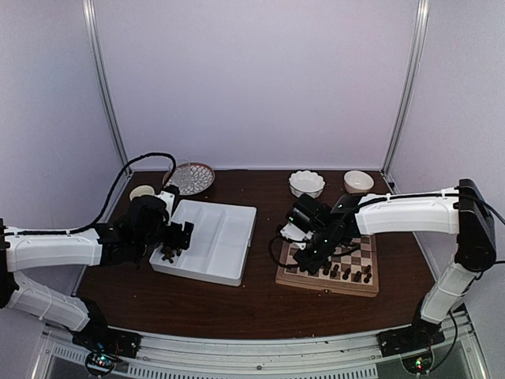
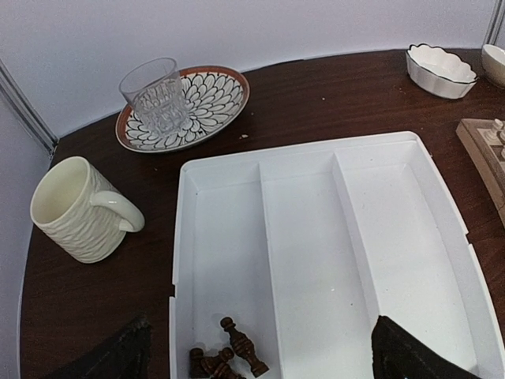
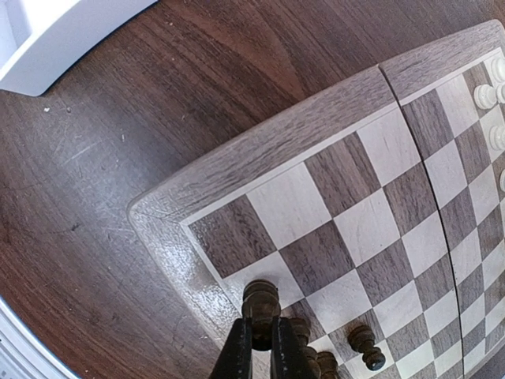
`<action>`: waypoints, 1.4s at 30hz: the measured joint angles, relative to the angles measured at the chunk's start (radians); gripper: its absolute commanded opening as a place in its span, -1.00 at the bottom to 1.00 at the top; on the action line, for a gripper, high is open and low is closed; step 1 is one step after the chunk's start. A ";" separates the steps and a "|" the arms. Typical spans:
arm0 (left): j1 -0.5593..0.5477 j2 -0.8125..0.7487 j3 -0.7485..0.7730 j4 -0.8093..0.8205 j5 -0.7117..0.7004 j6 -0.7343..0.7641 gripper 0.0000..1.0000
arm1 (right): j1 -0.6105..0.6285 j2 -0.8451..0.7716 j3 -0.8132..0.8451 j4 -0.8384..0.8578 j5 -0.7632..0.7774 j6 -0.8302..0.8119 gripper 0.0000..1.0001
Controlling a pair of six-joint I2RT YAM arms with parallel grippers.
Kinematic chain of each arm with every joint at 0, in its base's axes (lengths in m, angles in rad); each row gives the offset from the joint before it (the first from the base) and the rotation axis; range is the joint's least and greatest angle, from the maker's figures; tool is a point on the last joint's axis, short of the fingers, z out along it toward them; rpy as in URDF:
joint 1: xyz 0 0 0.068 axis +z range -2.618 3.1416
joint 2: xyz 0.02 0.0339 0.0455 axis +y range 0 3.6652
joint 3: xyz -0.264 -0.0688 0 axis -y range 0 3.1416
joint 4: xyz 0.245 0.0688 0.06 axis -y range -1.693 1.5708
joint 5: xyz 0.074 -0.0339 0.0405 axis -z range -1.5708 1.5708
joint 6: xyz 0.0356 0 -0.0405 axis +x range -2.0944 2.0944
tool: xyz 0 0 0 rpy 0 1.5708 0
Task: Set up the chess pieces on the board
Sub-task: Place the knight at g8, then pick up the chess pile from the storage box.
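The board (image 1: 293, 275) lies right of centre, with several dark chess pieces (image 1: 347, 272) standing along its near rows. My right gripper (image 3: 260, 328) is shut on a dark chess piece (image 3: 262, 298), held upright over a pale square at the board's (image 3: 260, 150) near-left corner. Other dark pieces, such as a pawn (image 3: 364, 346), stand beside it. A few dark chess pieces (image 2: 241, 347) lie on their sides in the left compartment of the white tray (image 2: 379, 205). Just above them, my left gripper (image 2: 260, 359) stands wide open and holds nothing.
Left of the tray is a cream mug (image 2: 79, 209). Behind it, a glass (image 2: 160, 95) stands on a patterned plate (image 2: 209, 95). Two white bowls (image 1: 306, 183) (image 1: 359, 181) sit at the back right. Pale chessmen (image 3: 489, 95) line the board's far side.
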 measured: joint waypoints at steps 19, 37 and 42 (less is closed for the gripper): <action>0.000 0.000 0.006 -0.020 0.000 -0.001 0.95 | 0.000 0.014 0.000 0.001 -0.014 0.002 -0.48; 0.160 0.121 0.029 -0.097 0.161 -0.031 0.12 | 0.000 -0.126 0.024 0.047 -0.034 0.000 -0.42; 0.204 0.245 0.095 -0.144 0.245 -0.060 -0.09 | 0.000 -0.218 -0.009 0.105 -0.038 -0.001 -0.43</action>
